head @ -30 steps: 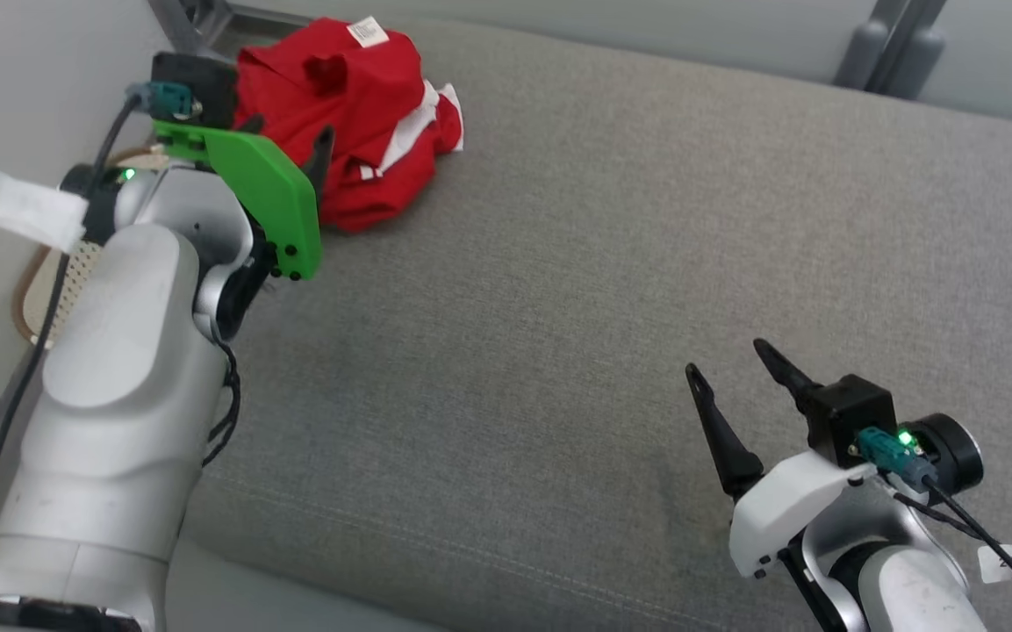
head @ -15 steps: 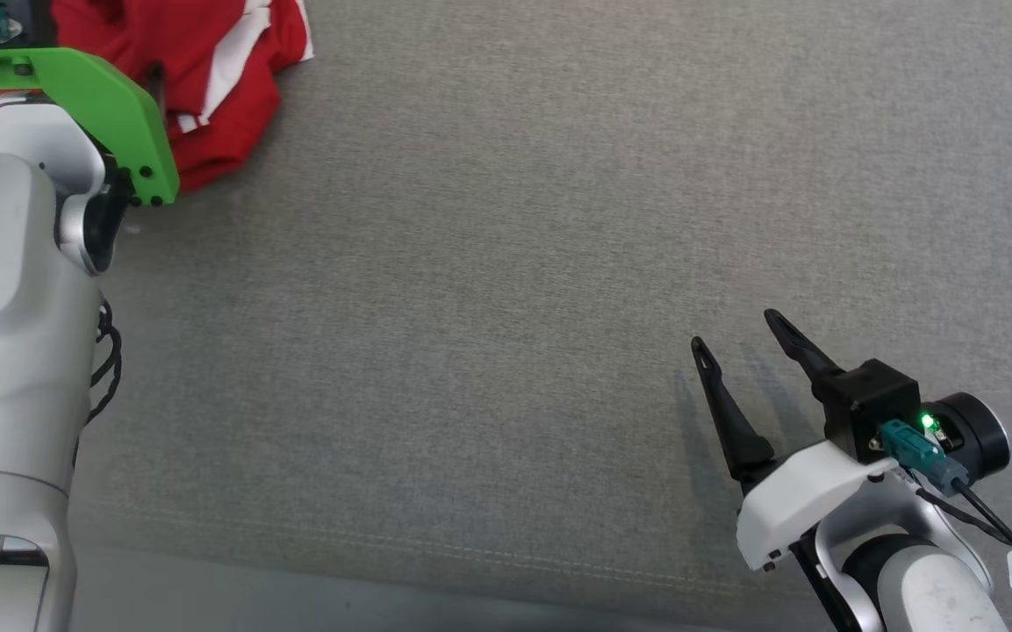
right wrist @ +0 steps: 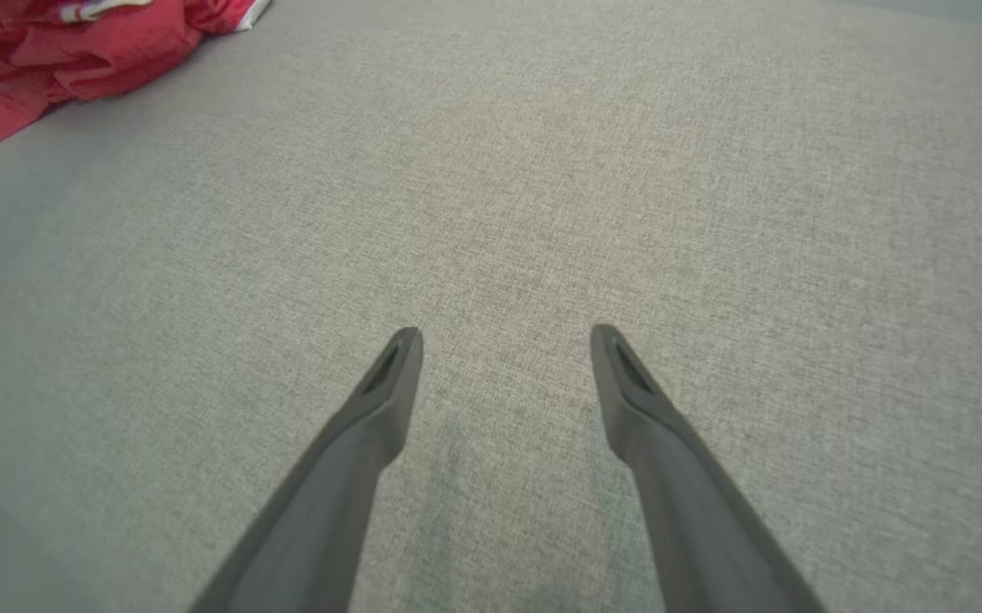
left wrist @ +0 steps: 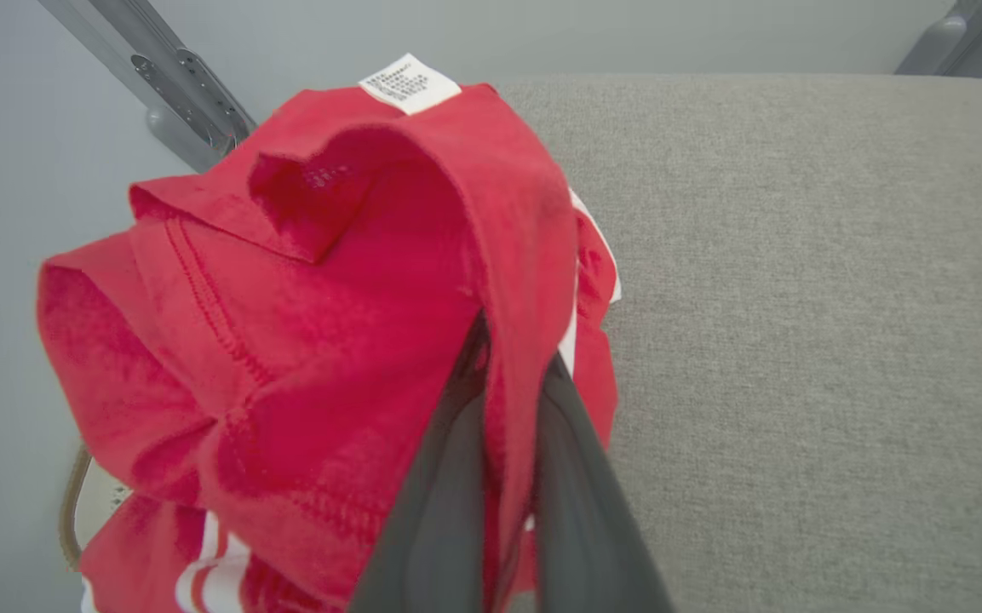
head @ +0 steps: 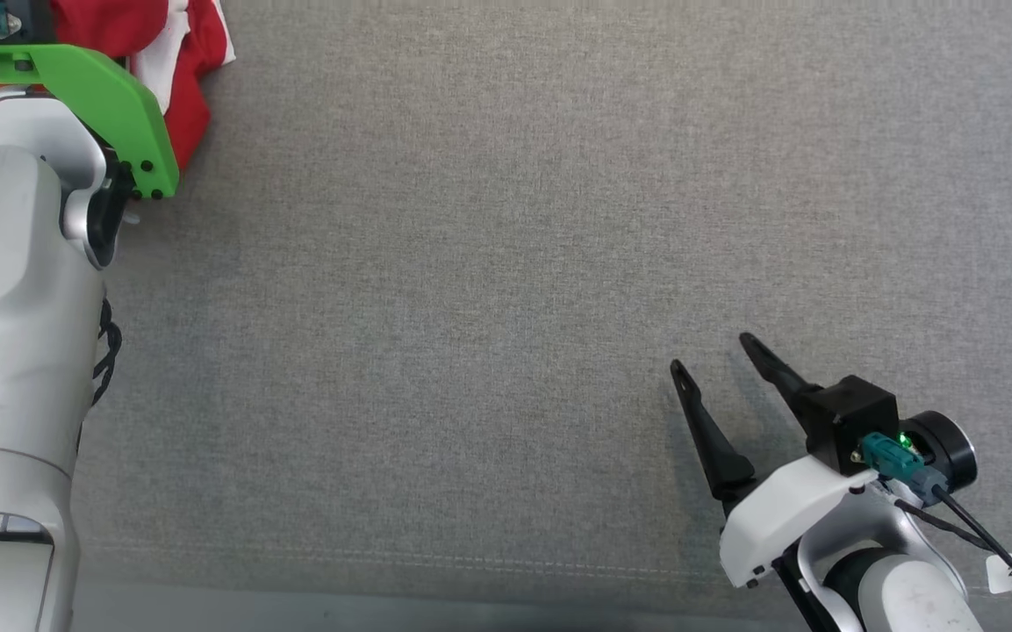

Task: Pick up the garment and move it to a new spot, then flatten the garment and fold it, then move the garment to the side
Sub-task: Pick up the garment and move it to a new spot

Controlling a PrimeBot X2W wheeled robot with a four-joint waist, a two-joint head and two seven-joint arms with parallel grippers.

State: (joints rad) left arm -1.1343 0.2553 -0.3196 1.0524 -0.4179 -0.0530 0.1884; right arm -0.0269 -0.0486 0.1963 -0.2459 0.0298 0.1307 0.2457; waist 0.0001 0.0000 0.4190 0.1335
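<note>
Left arm (head: 14, 307): pale grey, recorded over the left edge of the grey cushion (head: 506, 263) in the head view. A green plate (head: 93, 96) is carried at its wrist, above the cushion's far left corner.

Red garment (head: 194, 105): found bunched at the far left corner of the cushion, partly covered by the green plate in the head view. White stripes (head: 150, 61) are noted on the folds nearest the cushion's middle. In the left wrist view the garment (left wrist: 312, 323) is seen crumpled in deep folds, with a white label (left wrist: 410, 83) uppermost and a metal frame (left wrist: 184, 85) beyond the cushion's (left wrist: 797, 340) far edge. In the right wrist view its lower folds (right wrist: 73, 51) are seen lying on the cushion (right wrist: 542, 170). How much of it is raised off the cushion cannot be told.

Left gripper (left wrist: 512, 366): closed on the garment. A ridge of red cloth is pinched between the two dark fingers (left wrist: 439, 511), and the rest is gathered around and ahead of the tips, mostly to their left.

Right gripper (head: 712, 355): held low over the near right part of the cushion, well apart from the garment. Its fingers are spread wide and nothing is held. In the right wrist view (right wrist: 505, 336) bare grey weave is seen between the tips, and shadows are cast on the cushion beneath them.
</note>
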